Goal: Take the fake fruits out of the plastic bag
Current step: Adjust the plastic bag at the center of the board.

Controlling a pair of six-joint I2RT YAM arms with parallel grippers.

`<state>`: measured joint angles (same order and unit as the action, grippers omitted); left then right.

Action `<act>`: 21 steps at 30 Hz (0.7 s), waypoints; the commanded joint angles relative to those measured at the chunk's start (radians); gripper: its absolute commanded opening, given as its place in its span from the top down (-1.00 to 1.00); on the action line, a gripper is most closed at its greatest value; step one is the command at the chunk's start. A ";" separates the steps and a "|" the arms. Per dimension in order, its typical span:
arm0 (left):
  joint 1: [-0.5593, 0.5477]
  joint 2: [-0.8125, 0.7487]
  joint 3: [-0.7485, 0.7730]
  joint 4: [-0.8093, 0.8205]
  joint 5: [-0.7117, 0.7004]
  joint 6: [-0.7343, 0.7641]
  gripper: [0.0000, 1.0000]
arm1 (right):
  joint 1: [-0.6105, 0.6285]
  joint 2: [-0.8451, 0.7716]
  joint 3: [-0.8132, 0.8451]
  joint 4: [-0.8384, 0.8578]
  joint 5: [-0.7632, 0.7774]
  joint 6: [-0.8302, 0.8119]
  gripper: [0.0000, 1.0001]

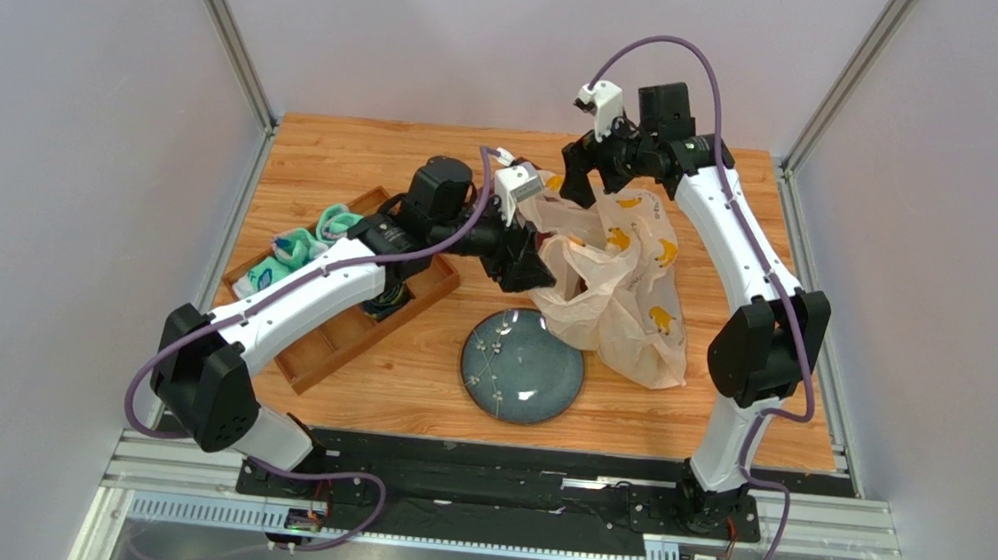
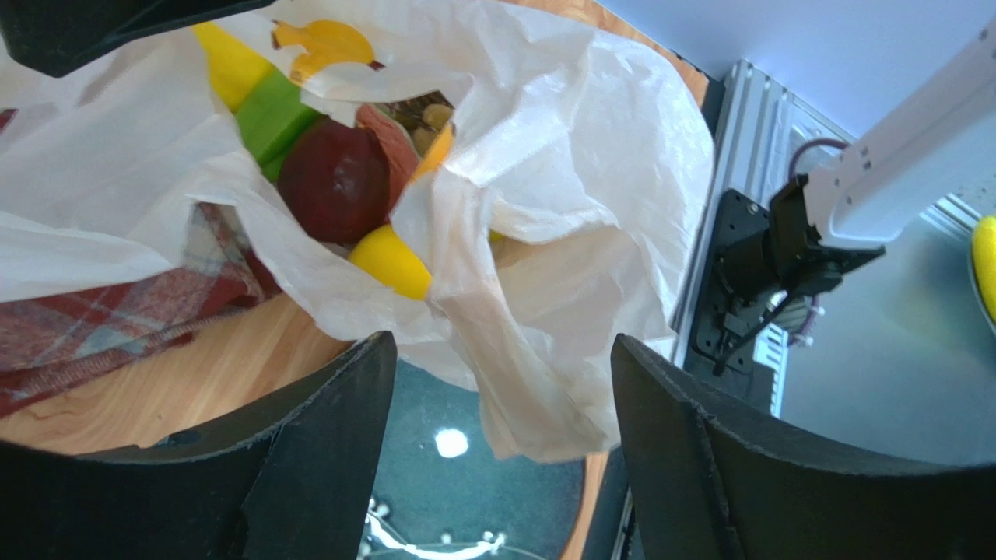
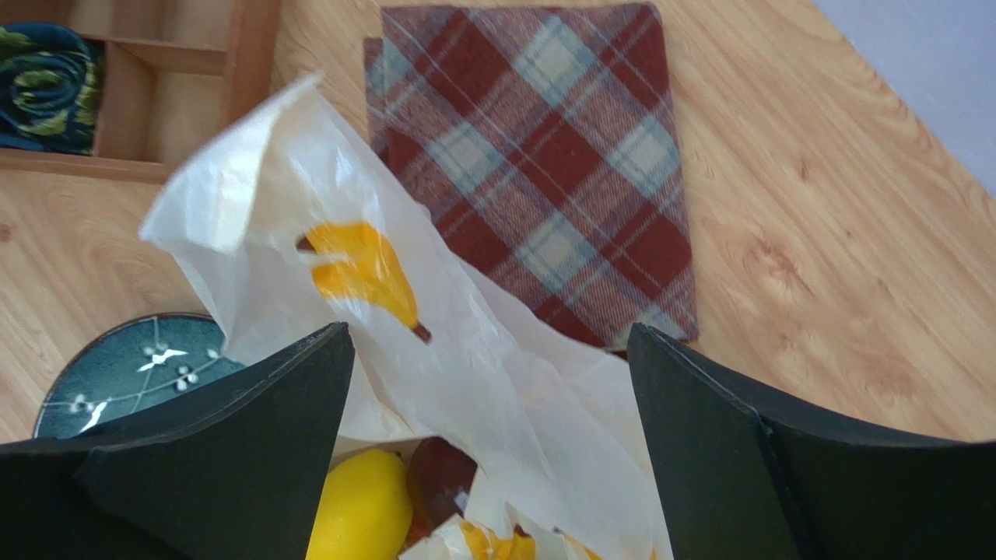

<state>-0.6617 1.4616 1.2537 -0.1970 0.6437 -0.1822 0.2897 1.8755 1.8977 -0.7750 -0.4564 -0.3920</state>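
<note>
Left end effector (image 2: pixel 503 350) and right end effector (image 3: pixel 489 338) are hovering released at centre-frame bag (image 1: pixel 624 290) mouth, fruits (image 2: pixel 339 175) exposed for picking.

Beige bag (image 1: pixel 629 310), yellow print; red plaid cloth (image 3: pixel 550 163); dark-teal plate (image 1: pixel 524 378), white flecks.

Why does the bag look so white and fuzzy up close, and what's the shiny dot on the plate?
Left wrist: bright light washes the plastic bag nearly white, and the dot on the plate is glare. Right wrist: the bag's upper flap looks blurred, while the plaid cloth looks sharp.
</note>
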 commanded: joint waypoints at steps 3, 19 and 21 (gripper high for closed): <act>0.001 0.032 0.087 -0.010 -0.024 0.075 -0.21 | 0.003 -0.013 0.110 -0.090 -0.153 -0.076 -0.86; 0.013 0.268 0.551 -0.117 -0.128 0.171 1.00 | -0.118 0.150 0.463 0.049 0.258 0.028 1.00; 0.011 0.328 0.662 -0.096 -0.115 0.165 1.00 | -0.161 0.117 0.478 0.095 0.295 0.039 1.00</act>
<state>-0.6556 1.7042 1.6905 -0.3290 0.5346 -0.0383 0.2325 2.1216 2.2482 -0.8227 -0.2680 -0.3965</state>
